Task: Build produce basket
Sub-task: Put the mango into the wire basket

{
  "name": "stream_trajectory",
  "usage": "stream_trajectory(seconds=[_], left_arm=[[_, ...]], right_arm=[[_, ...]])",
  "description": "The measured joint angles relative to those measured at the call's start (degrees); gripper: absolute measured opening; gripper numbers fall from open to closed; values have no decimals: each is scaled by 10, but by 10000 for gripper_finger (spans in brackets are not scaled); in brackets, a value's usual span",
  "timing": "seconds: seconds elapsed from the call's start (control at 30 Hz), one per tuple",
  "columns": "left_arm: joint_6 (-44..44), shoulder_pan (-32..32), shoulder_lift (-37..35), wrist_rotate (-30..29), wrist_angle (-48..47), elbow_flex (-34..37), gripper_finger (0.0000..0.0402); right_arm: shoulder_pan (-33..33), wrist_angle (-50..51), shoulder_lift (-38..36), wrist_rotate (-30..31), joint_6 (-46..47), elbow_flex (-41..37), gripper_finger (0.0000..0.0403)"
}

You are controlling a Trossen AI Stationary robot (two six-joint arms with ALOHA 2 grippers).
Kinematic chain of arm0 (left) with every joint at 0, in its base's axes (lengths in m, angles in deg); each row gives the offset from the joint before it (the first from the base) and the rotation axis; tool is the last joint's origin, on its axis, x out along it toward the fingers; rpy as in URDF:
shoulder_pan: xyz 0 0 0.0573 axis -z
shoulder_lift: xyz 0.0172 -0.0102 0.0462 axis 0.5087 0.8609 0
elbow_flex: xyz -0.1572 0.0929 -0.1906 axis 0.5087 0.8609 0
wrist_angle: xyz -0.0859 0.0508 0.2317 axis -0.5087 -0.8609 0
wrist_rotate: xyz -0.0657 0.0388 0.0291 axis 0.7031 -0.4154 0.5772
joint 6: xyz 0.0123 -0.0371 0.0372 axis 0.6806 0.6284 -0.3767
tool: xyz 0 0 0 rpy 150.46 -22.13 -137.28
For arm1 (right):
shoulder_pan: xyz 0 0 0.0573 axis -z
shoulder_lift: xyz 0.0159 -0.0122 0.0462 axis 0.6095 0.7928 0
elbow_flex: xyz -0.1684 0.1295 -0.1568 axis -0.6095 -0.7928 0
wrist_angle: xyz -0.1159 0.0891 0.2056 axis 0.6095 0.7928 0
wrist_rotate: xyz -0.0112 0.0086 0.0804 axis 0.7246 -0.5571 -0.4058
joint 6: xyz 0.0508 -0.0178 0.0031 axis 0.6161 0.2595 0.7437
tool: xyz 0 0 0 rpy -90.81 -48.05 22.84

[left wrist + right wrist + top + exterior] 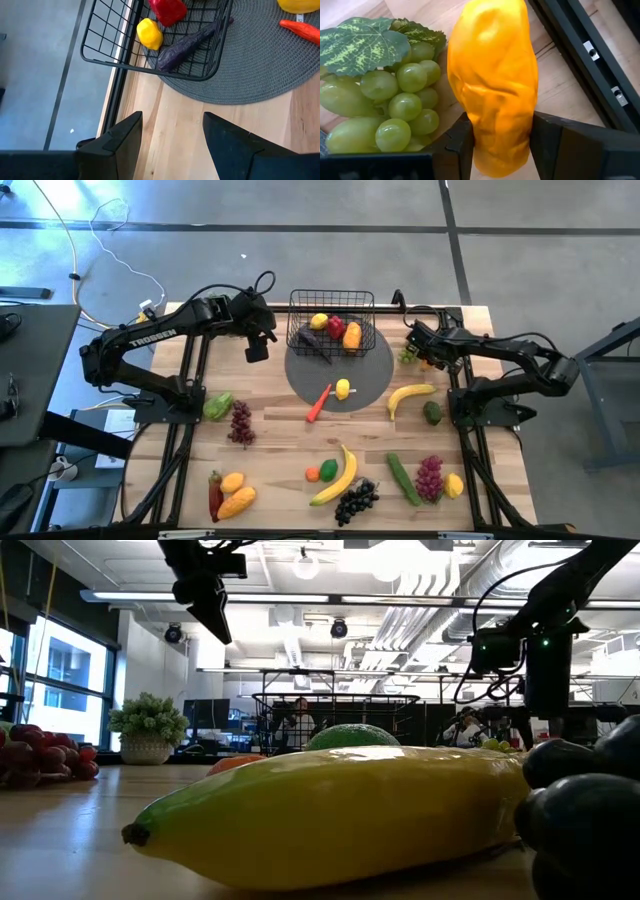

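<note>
At the far left of the pale wooden table point(290, 450) a leafy green bunch point(218, 406) and dark red grapes point(241, 422) were seen, with a red and orange cluster of produce point(230, 493) nearer the front edge. The left gripper point(257, 348) was held raised above the wood just left of the basket point(331, 322), its fingers point(125, 140) spread apart and nothing between them. The basket was set on the far part of a grey round mat point(372, 375), with a lemon point(319, 321), a red pepper point(336, 328), a purple piece point(187, 44) and an orange-yellow piece point(352, 337) lying inside. On the mat's near part a carrot point(318, 403) and a small yellow fruit point(343, 389) were left. A large banana point(330, 815) was spread across the low view, with office glazing, ceiling pipes and a potted plant point(148, 727) made out behind. Toward the right, the right gripper point(501, 140) was clamped around an orange pepper point(495, 80) at the table's far right, green grapes point(400, 100) lying just beside it. Another banana point(410, 396), an avocado point(432, 412), a cucumber point(403, 477) and purple grapes point(429, 476) were scattered nearer the front right.
</note>
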Motion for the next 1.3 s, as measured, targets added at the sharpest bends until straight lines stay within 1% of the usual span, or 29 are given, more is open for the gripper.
stream_trajectory(seconds=[0.1,0.17,0.37,0.6,0.73,0.87,0.97,1.03,1.23,1.3], left_arm=[[0,0,0,-1,0,0,197],[0,0,0,-1,0,0,197],[-1,0,0,-1,0,0,197],[-5,0,0,-17,0,0,197],[-4,0,0,-16,0,0,197],[25,0,0,-19,0,0,199],[55,-3,0,-37,0,0,206],[76,-10,0,-41,0,0,214],[151,-46,0,-37,-5,0,233],[161,-57,0,-19,-5,0,234]], right_arm=[[-4,6,-9,-8,-2,0,120],[-11,30,-19,-21,-2,7,120],[-43,101,-51,-15,-1,51,120],[-93,112,-71,11,-14,133,120],[-124,109,-71,36,-43,192,120],[-144,99,-71,62,-83,245,120],[-151,63,-71,67,-125,270,120],[-153,19,-71,68,-162,279,120],[-148,-186,-67,44,-266,281,120],[-148,-235,-59,33,-295,282,120]])
